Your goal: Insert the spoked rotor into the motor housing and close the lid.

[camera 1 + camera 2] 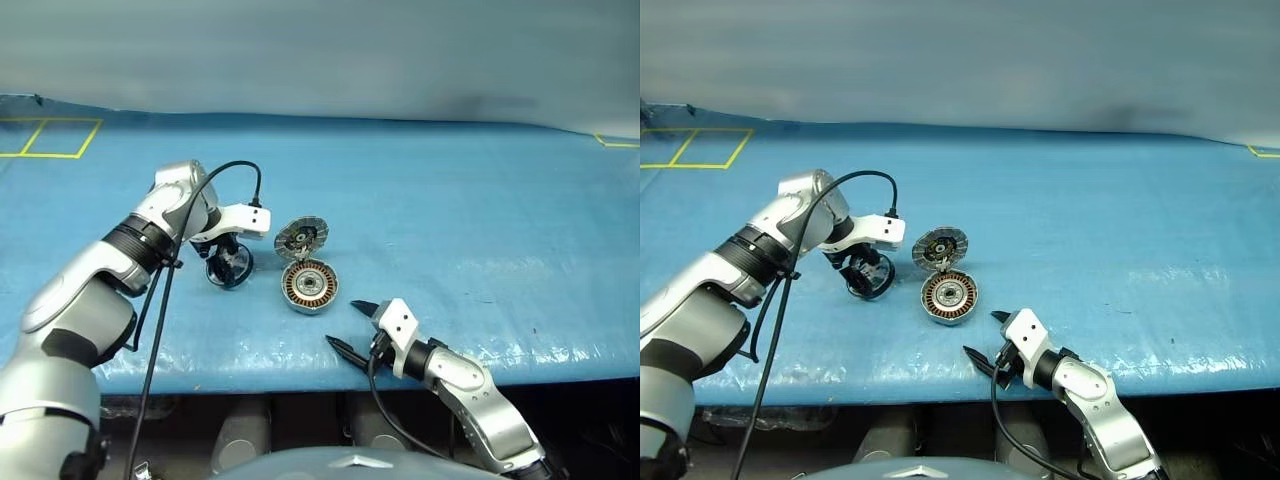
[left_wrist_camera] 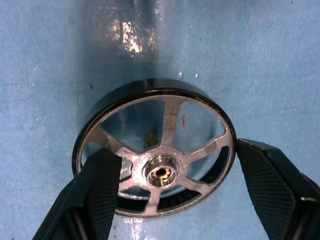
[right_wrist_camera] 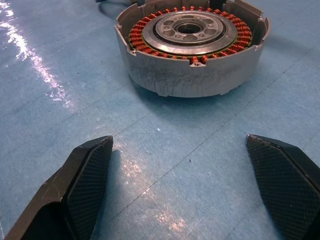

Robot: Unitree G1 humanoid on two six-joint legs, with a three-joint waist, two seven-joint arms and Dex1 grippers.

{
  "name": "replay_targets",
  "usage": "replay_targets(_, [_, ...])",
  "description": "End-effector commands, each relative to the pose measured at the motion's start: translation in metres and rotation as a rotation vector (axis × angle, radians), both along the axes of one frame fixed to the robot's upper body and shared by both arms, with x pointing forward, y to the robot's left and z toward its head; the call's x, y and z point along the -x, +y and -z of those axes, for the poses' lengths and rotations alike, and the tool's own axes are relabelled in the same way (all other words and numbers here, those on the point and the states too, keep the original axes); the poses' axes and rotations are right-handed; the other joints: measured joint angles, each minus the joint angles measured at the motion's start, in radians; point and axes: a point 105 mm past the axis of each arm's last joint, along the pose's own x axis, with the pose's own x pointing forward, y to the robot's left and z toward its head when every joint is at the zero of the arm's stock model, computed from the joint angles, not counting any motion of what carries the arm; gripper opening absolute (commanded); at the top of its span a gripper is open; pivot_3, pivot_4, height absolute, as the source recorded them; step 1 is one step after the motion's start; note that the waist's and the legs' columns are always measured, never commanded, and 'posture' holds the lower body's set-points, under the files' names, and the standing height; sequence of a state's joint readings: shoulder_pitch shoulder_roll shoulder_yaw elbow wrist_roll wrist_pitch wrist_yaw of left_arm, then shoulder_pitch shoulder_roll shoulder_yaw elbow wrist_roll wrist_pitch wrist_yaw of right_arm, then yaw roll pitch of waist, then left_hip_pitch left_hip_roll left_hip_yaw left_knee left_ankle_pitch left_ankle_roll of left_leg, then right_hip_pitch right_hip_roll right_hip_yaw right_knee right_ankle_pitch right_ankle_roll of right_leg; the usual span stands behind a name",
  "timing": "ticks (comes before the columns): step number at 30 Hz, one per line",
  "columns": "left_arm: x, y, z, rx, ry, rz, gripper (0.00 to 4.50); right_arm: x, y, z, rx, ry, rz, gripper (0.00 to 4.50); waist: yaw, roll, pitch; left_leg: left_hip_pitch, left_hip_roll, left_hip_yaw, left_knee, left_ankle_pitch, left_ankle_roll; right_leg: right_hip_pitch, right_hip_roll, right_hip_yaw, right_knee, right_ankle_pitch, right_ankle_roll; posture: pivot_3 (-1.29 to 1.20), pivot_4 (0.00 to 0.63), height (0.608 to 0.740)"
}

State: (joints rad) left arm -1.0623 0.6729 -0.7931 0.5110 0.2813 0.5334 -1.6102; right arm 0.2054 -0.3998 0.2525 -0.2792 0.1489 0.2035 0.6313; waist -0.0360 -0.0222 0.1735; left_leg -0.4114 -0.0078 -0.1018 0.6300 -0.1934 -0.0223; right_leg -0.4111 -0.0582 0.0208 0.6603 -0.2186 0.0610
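The spoked rotor, a shiny wheel with a dark rim, lies flat on the blue table left of the motor housing. My left gripper points down over it, open. One finger overlaps the rotor's rim and the other stands at the opposite edge. The housing lies open with its copper windings facing up. The lid stands tilted up at the housing's far edge, ribbed face showing. My right gripper hovers open just in front of the housing, with nothing between its fingers.
A blue cover spreads over the table, its front edge close below my right gripper. Yellow tape squares mark the far left corner. A black cable hangs from my left wrist.
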Motion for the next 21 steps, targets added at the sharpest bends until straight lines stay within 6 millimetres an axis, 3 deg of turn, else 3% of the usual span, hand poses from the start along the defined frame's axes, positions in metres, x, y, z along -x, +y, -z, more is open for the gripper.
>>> replay_targets(1, [-0.006,0.002,-0.007,-0.002,-0.039,-0.007,2.62,0.002,-0.001,0.000,-0.001,0.000,0.004,4.50,-0.001,0.000,0.000,0.000,0.000,0.000,0.000,0.000,0.000,0.000,0.000,0.000,0.000,0.000,0.000,0.00,0.150,0.740])
replay_targets(21, [0.000,-0.012,-0.017,0.059,-0.037,0.083,2.62,0.001,-0.003,0.000,0.020,-0.001,-0.011,4.50,0.000,0.000,0.000,0.000,0.000,0.000,0.000,0.000,0.000,0.000,0.000,0.000,0.000,0.000,0.000,0.00,0.150,0.740])
